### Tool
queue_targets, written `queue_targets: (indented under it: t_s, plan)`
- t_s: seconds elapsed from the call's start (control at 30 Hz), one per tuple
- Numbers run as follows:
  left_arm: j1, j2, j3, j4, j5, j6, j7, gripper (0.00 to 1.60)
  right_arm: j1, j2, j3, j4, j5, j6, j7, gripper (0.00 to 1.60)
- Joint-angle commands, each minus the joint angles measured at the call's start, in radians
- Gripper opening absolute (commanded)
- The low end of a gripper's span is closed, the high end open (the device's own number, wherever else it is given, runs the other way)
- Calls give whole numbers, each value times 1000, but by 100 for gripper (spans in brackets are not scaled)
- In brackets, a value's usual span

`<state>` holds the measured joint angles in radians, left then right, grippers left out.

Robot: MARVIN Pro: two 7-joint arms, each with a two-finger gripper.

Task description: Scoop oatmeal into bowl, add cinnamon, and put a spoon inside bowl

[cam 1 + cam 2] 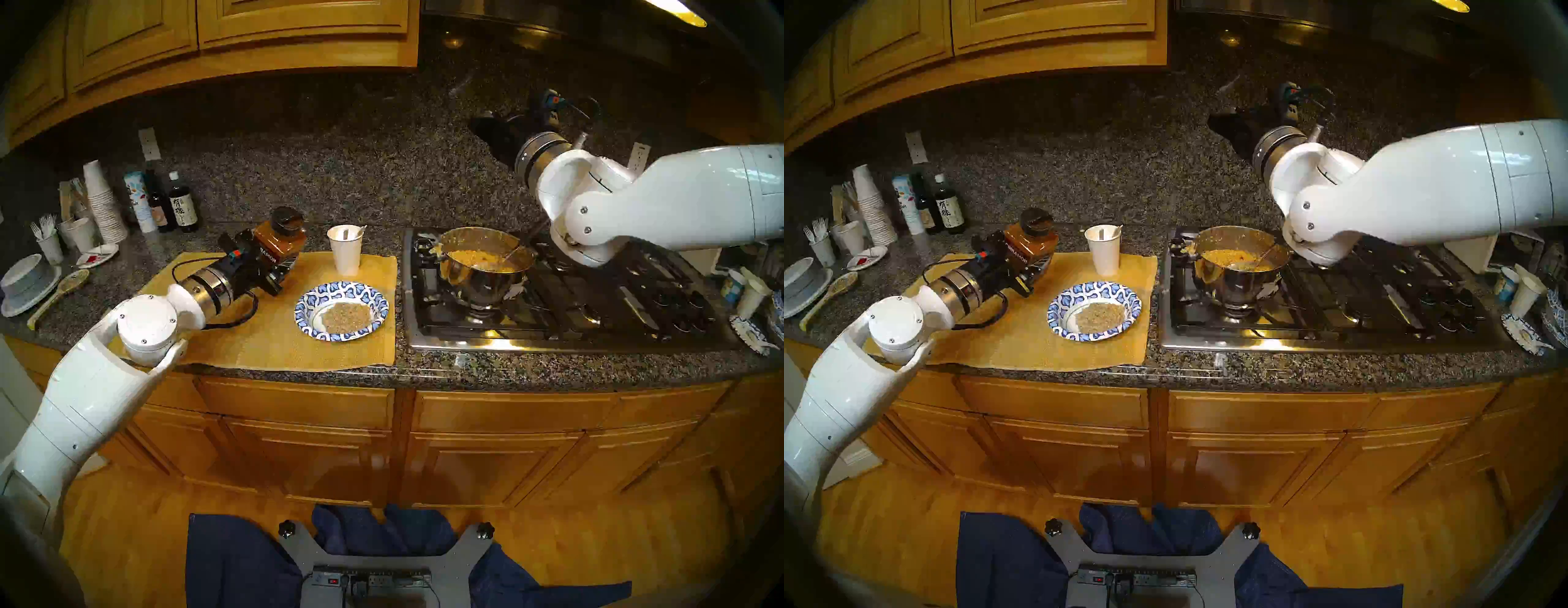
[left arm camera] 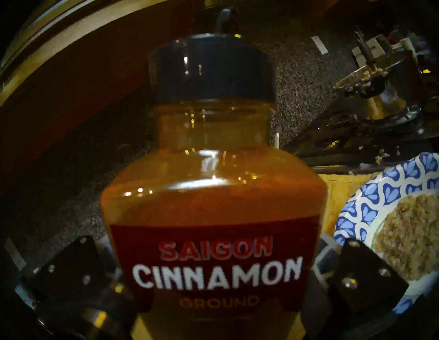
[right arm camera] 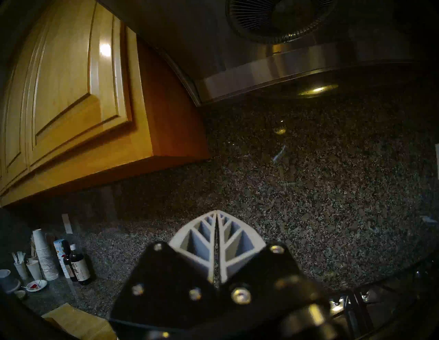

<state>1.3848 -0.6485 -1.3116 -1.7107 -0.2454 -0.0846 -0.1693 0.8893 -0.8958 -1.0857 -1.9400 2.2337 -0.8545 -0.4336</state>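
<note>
My left gripper is shut on the lower body of the cinnamon, a clear bottle of orange-brown powder with a dark cap, at the back left of the yellow mat. In the left wrist view the cinnamon fills the middle between both fingers. The blue-and-white bowl sits to its right, holding a flat patch of oatmeal. More oatmeal fills the steel pot on the stove. A white spoon stands in a paper cup behind the bowl. My right gripper is shut and empty, raised near the backsplash.
A metal serving spoon leans in the pot. Stacked paper cups, dark sauce bottles, grey bowls and a big speckled spoon crowd the counter's left end. Cups and plates stand right of the gas stove.
</note>
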Motion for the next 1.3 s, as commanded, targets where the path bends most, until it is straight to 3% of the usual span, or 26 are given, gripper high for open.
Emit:
queue_targets:
  t_s: [0.0,0.33,1.27]
  plan:
    - [-20,40,-24,-63,99,-46,50,0,28,4,22,15,-3,-18,-1,0]
    - [-22,46,4,-51,241,-66,84,0,28,7,21,12,-4,-25,-3,0]
    - [-118,82,77,-30,703,-180,101,0,25,18,17,-1,-8,-38,-4,0]
